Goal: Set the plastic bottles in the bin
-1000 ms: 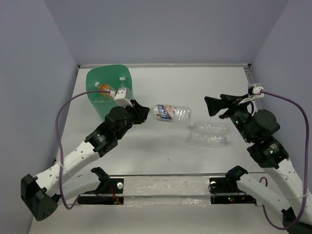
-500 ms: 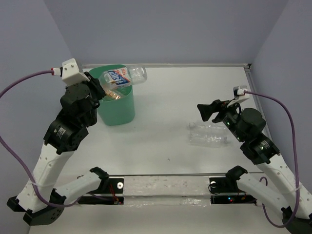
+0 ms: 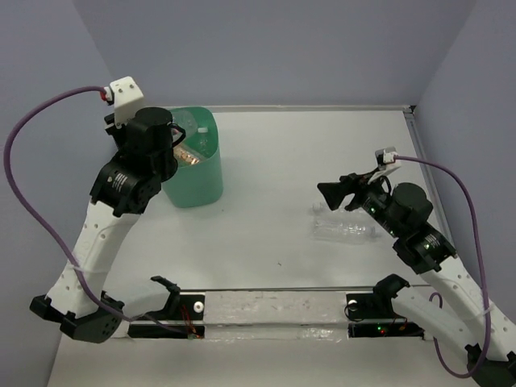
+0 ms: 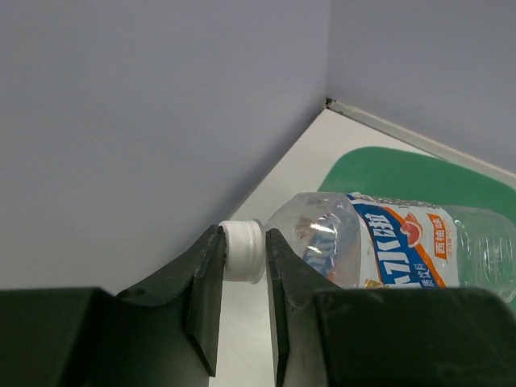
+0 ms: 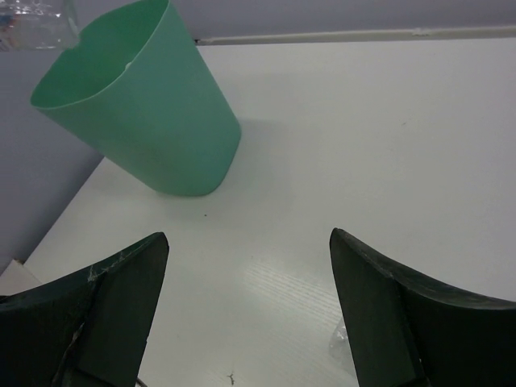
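Observation:
My left gripper (image 4: 243,239) is shut on the white cap of a clear plastic bottle (image 4: 387,250) with a blue-white label, held level above the mint-green bin (image 4: 419,173). In the top view the left arm (image 3: 149,145) hangs over the bin's (image 3: 197,181) left rim, and an orange bottle (image 3: 189,157) lies inside. My right gripper (image 3: 332,193) is open with nothing between its fingers, hovering above a clear bottle (image 3: 347,231) lying on the table. In the right wrist view the open gripper (image 5: 250,322) faces the bin (image 5: 153,121).
A second clear bottle (image 3: 321,210) lies beside the first, partly hidden by my right gripper. Grey walls close in the white table (image 3: 274,161) on three sides. A metal rail (image 3: 274,310) runs along the near edge between the arm bases.
The left arm has lifted the labelled bottle from above the table up over the bin. The right gripper has moved left and down toward the bottles on the table, still open.

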Controlling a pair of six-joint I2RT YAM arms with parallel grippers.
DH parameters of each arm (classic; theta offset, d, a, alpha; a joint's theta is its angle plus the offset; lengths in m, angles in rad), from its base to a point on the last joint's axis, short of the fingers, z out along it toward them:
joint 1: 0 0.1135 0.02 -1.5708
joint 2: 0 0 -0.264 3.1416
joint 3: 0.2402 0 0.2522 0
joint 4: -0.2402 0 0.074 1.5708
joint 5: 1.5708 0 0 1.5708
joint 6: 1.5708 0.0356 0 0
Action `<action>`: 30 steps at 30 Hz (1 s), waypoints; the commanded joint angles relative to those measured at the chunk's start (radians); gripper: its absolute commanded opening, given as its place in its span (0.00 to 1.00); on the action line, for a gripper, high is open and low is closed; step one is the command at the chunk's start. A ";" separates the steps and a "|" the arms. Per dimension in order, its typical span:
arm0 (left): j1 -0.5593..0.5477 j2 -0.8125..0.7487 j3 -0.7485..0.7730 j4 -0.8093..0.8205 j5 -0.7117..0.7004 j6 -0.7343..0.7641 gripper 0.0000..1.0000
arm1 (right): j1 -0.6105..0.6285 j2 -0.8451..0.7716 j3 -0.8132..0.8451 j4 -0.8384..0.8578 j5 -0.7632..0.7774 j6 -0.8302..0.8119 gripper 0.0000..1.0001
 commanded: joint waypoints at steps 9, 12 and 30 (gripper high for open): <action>0.001 0.138 -0.042 0.065 -0.065 0.156 0.20 | 0.000 0.058 -0.032 -0.069 0.093 0.004 0.89; 0.001 0.137 -0.085 0.115 -0.044 0.163 0.57 | 0.000 0.093 -0.026 -0.161 0.213 0.017 0.92; 0.001 -0.134 -0.181 0.422 0.472 0.073 0.99 | 0.000 0.300 -0.001 -0.413 0.600 0.241 0.85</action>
